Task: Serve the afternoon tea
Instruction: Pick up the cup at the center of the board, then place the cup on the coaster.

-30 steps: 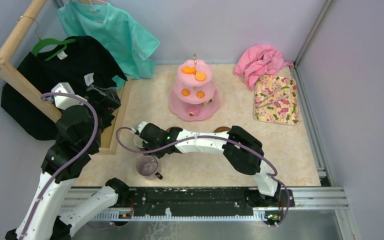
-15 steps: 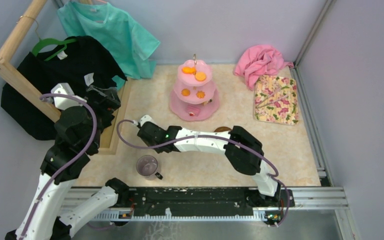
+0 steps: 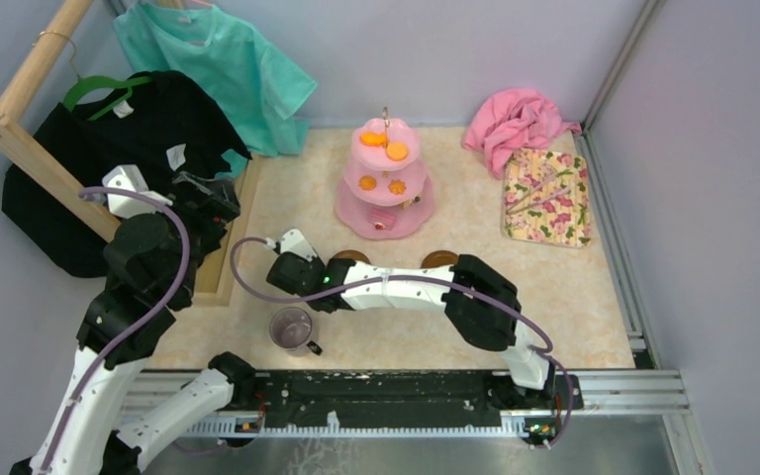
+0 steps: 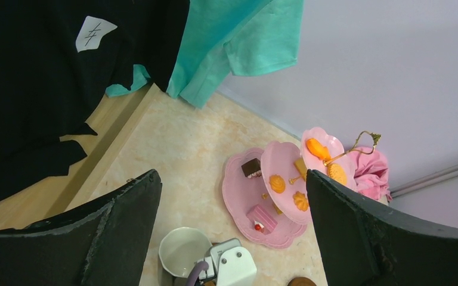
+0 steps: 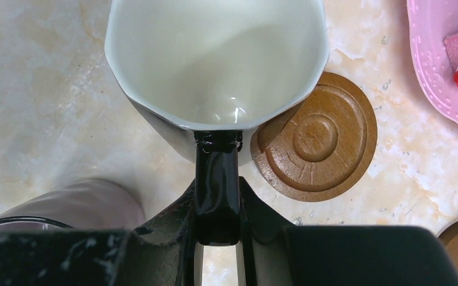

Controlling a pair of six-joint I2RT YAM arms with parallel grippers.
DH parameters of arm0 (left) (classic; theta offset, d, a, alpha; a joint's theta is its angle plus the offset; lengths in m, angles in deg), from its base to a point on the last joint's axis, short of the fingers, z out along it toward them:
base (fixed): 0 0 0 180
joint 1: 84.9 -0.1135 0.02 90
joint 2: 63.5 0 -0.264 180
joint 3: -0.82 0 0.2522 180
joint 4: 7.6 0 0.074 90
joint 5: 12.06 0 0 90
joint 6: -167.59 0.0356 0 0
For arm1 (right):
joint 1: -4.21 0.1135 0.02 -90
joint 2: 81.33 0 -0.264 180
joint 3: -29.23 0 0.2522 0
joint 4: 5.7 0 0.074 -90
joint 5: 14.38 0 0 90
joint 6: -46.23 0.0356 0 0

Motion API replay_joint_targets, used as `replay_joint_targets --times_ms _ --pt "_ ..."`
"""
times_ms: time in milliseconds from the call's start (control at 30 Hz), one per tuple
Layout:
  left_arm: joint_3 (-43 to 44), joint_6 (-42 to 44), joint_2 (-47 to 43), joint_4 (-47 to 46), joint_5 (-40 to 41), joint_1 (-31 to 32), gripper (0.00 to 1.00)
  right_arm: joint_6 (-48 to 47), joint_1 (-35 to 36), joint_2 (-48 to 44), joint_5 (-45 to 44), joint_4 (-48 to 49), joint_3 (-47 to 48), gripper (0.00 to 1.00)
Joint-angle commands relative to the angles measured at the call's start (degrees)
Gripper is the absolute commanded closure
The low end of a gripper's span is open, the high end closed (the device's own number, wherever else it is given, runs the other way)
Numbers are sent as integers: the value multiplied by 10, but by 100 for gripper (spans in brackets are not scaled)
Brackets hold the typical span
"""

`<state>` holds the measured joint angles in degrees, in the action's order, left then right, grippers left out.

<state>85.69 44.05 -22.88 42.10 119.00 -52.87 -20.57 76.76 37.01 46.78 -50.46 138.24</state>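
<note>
My right gripper [image 5: 217, 238] is shut on the black handle [image 5: 217, 185] of the white mug [image 5: 214, 71], which is upright with its edge over the left rim of a brown saucer [image 5: 319, 143]. In the top view this gripper [image 3: 285, 267] is left of that saucer [image 3: 353, 256], and a second saucer [image 3: 439, 259] lies further right. The grey-purple mug [image 3: 292, 328] stands near the front edge. The pink three-tier cake stand [image 3: 386, 178] with snacks is at the back. My left gripper [image 3: 206, 203] is open, empty and raised at the left.
A pink cloth [image 3: 517, 121] and a floral mat [image 3: 546, 196] lie at the back right. A wooden rack [image 3: 30, 148] with a black shirt [image 3: 148, 119] and a teal shirt [image 3: 228, 69] stands along the left side.
My right gripper has stayed in about the same place with the white mug. The left arm has barely moved.
</note>
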Motion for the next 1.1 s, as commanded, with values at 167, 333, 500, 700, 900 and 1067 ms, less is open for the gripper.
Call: replay_joint_targets --times_ms 167,333,500,700,900,1067 --pt "3 36 -8 -12 -9 -2 4 -6 21 -60 -92 62 31 100" --pt "2 45 -4 -24 -8 -2 3 -23 23 -61 -125 58 50 100" --pt "0 60 -2 -40 -2 -2 3 -15 23 -84 -165 68 26 100" --pt "-6 68 1 -49 -6 -2 3 20 20 -119 -216 96 -33 100" --pt "3 78 12 -44 -15 -2 3 64 18 -153 -238 121 -102 100" --pt "5 79 20 -39 -19 -2 3 98 18 -164 -240 137 -146 100"
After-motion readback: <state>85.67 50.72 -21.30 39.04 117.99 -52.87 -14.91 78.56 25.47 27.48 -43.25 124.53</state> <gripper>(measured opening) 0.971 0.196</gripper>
